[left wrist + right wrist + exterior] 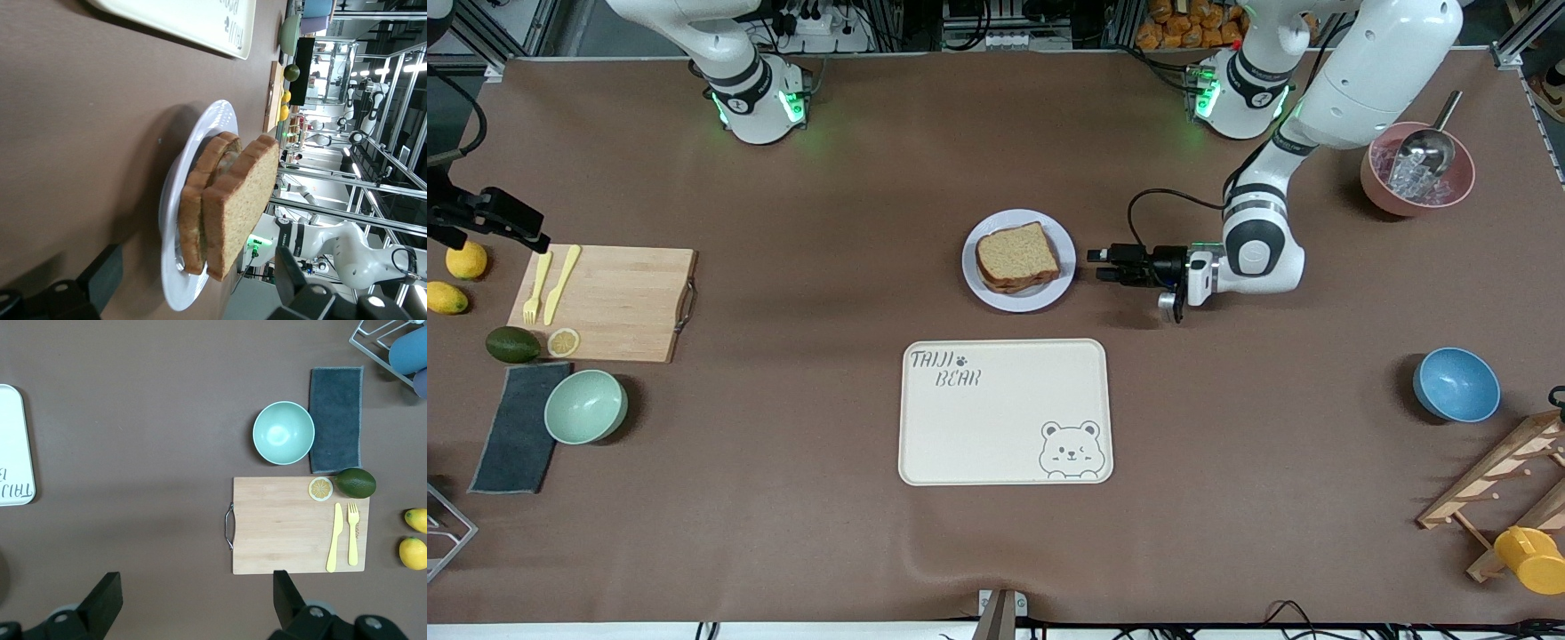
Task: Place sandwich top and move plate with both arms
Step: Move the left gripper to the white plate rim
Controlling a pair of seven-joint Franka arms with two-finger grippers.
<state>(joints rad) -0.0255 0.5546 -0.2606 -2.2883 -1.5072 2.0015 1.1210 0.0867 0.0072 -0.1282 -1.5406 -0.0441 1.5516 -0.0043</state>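
Observation:
The sandwich top, a tan bread slice with a brown crust, lies on a lower slice on the pale round plate at mid-table. In the left wrist view the sandwich top leans slightly off the lower slice, and the plate's rim shows beside them. My left gripper lies low and level beside the plate, toward the left arm's end, open and holding nothing; its fingers stop just short of the plate's edge. My right gripper hangs open and empty high over bare table near the cutting board.
A cream bear tray lies nearer the camera than the plate. At the right arm's end are a cutting board with yellow cutlery, a green bowl, a grey cloth and fruit. At the left arm's end are a blue bowl, a pink ice bowl and a wooden rack.

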